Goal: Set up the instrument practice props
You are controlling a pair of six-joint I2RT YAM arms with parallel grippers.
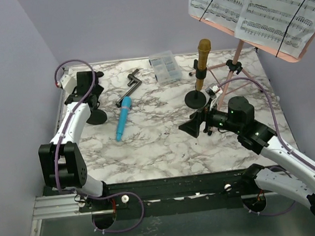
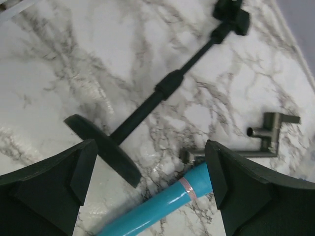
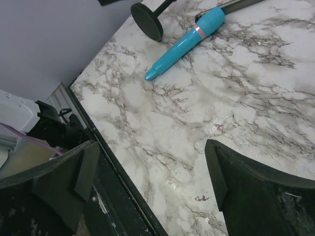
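Observation:
White music pages [image 1: 258, 8] rest on the pink rack [image 1: 221, 27] at the back right, above its tripod legs [image 1: 236, 68]. A gold microphone [image 1: 203, 55] stands upright in a black round-based pole [image 1: 196, 99]. The blue microphone [image 1: 123, 118] lies flat on the marble left of centre. A second black pole [image 2: 162, 88] lies on its side, its round base [image 1: 97, 117] beside the left arm. My left gripper [image 2: 150, 162] hovers open over the second black pole. My right gripper [image 1: 193, 124] is open and empty, near the gold microphone's base.
A small clear plastic box [image 1: 165, 67] sits at the back centre. A grey L-shaped metal piece [image 1: 133, 82] lies between it and the blue microphone. The black front rail [image 3: 123, 187] of the table runs along the marble's front edge. Purple walls close in the left and back.

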